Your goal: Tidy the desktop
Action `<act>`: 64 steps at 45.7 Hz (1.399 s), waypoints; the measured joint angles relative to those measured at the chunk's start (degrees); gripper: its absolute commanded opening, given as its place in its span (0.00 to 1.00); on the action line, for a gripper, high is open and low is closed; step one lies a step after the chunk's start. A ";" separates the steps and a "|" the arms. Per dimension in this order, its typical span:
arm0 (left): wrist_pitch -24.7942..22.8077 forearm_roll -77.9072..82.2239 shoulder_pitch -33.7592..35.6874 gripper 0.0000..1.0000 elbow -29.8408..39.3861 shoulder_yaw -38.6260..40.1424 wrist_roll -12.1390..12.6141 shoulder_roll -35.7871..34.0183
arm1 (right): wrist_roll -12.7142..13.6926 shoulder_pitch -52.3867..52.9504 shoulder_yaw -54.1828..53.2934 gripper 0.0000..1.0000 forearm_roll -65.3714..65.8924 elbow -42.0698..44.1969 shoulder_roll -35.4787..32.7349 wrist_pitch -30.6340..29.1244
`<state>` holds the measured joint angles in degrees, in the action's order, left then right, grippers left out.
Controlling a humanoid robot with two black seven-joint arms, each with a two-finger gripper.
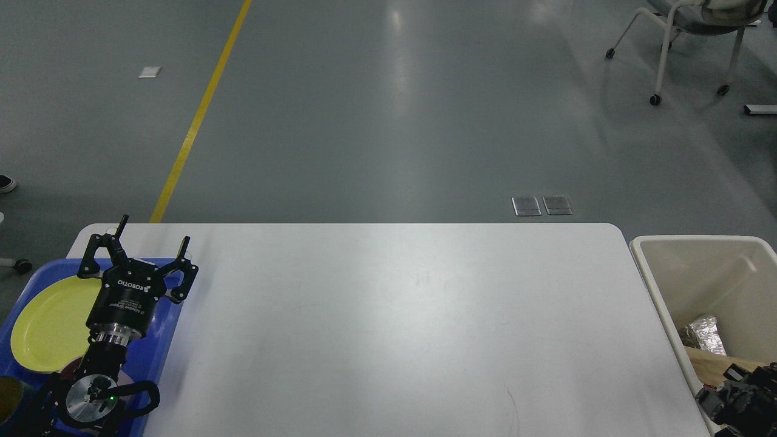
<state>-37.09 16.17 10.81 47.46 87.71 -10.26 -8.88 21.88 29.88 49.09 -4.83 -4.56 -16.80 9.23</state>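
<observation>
Desktop [388,328], the white table ahead of me, lies bare between blue tray [159,340] and beige bin [661,291]. My left gripper [150,244] hovers over the tray, jaws apart; my right gripper [737,400] over the bin, jaws unreadable. The right arm should probably keep working at the bin while the left stays still.

Left arm: enters from lower-left corner, black, silver wrist joint with green light, forearm rising to cylindrical wrist. Left gripper [150,244]: 2 fingers [183,247] spread wide, tips pointing up and away, nothing between them. Right gripper [737,402]: dark part only at lower-right edge, fingers indistinguishable.
</observation>
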 measured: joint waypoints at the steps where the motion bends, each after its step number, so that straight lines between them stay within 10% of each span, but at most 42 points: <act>1: 0.00 0.00 0.00 0.96 0.00 0.00 0.00 0.00 | 0.00 -0.03 0.00 0.25 0.00 0.00 0.09 0.08; 8: 0.00 0.00 0.00 0.96 0.00 0.00 0.00 0.00 | 0.04 -0.38 0.06 1.00 0.00 0.00 0.79 0.58; 64: 0.00 0.00 0.00 0.96 0.00 0.00 -0.03 0.00 | 0.01 6.44 -0.84 1.00 -0.20 -1.51 -3.89 5.02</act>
<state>-37.09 16.17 10.80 47.46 87.71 -10.30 -8.88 21.89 36.32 48.25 -5.02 -6.07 -20.69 14.25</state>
